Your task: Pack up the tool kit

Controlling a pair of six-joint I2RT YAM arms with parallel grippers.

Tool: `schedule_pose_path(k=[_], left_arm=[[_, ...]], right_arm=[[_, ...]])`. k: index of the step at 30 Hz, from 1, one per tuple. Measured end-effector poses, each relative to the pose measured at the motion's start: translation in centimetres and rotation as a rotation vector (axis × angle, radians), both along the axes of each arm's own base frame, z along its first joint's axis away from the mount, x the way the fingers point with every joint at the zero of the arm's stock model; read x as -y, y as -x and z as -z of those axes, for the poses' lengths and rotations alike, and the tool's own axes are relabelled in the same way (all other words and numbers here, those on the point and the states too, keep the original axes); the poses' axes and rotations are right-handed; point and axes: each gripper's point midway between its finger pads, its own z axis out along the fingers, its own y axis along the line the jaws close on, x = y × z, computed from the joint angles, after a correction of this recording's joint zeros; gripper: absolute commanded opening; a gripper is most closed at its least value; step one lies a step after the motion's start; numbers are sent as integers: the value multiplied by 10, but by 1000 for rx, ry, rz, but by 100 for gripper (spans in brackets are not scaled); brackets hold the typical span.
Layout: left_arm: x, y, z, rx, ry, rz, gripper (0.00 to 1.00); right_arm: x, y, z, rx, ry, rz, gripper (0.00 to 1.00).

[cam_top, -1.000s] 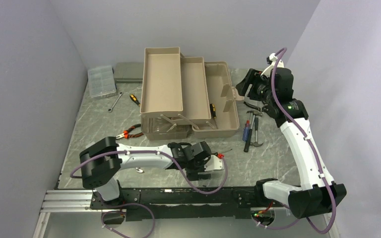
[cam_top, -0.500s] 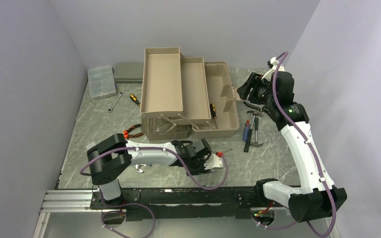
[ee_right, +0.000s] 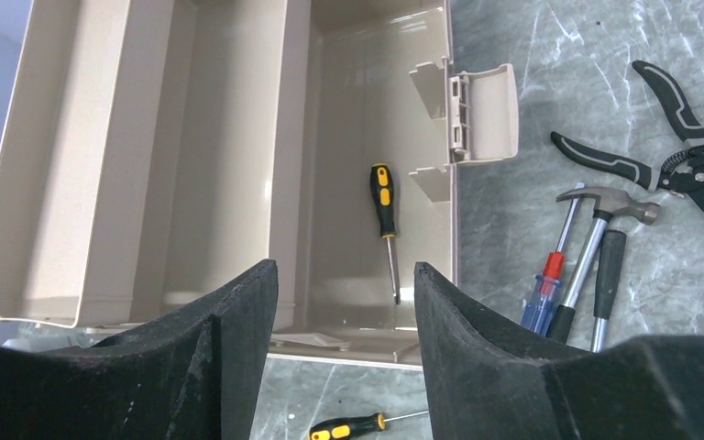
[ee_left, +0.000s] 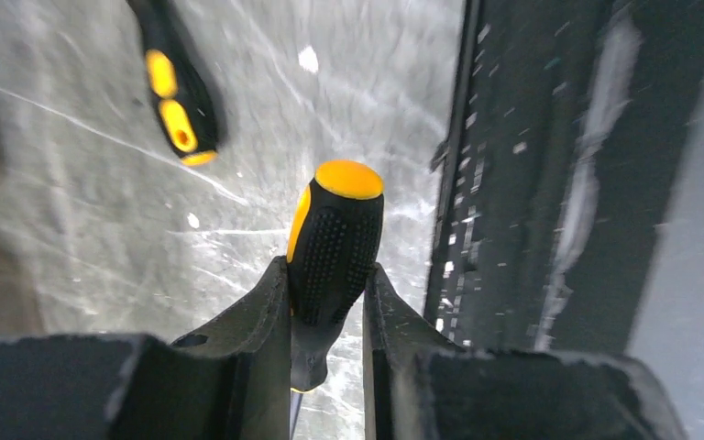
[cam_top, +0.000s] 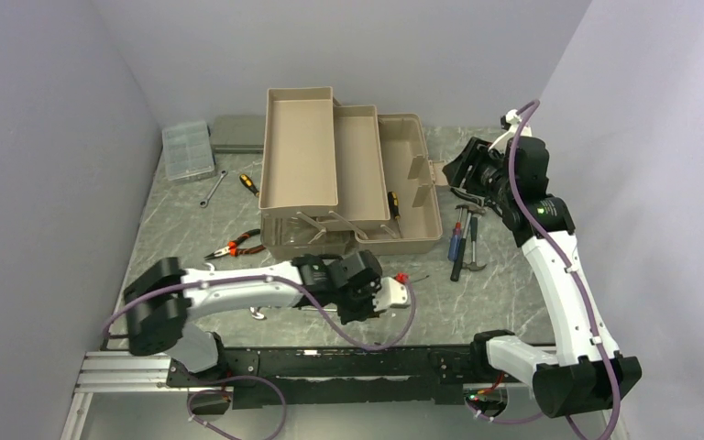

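Note:
The taupe toolbox (cam_top: 408, 197) stands open with its fold-out trays (cam_top: 301, 156) swung up and to the left. One black-and-yellow screwdriver (ee_right: 383, 202) lies in its base. In front of the box my left gripper (cam_top: 387, 291) is low over the table, its jaws (ee_left: 327, 275) shut on the handle of a black-and-yellow screwdriver (ee_left: 335, 238). A second such screwdriver (ee_left: 172, 87) lies on the table nearby, also seen in the right wrist view (ee_right: 353, 427). My right gripper (ee_right: 344, 266) hangs open and empty above the box's right end (cam_top: 463, 170).
Right of the box lie two hammers (cam_top: 466, 246), a blue-and-red screwdriver (ee_right: 543, 298) and black pliers (ee_right: 669, 156). Orange pliers (cam_top: 238, 246), a screwdriver (cam_top: 249, 183) and a wrench (cam_top: 211, 189) lie to its left. A clear organiser (cam_top: 187, 149) and a grey case (cam_top: 238, 133) sit behind.
My left gripper's jaws have closed onto the screwdriver handle, and the left arm has swung a little. My right gripper has drifted slightly right and narrowed a bit.

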Motion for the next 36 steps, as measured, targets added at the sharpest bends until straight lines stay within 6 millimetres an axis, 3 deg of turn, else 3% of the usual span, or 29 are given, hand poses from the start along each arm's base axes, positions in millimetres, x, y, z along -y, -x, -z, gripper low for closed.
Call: schedule_pose_path(k=[5,10,16,21,24,27,31,36], left_arm=[[21,-1,-97,-10,273,-44,0],[42,-31,-186,-52,522,-224,0],[50,-97,-240,-127,723,-546,0],[66,-136,-258,-154,831,-751,0],[86,-160,-269,-214,900,-837,0],[99,-191,-268,-256,952,-920,0],[110,-235,-250,-306,981,-1024,0],[118,-295,-214,-323,972,-1121,0]], right_arm=[[3,-1,2,-2,0,10,58],[7,1,3,0,-4,27,56],[16,10,-4,35,-17,77,53],[21,15,-11,61,-24,110,51],[25,16,-14,72,-24,132,50],[32,22,-14,90,-19,170,49],[41,33,-21,127,-14,213,49],[51,41,-31,169,-5,261,50]])
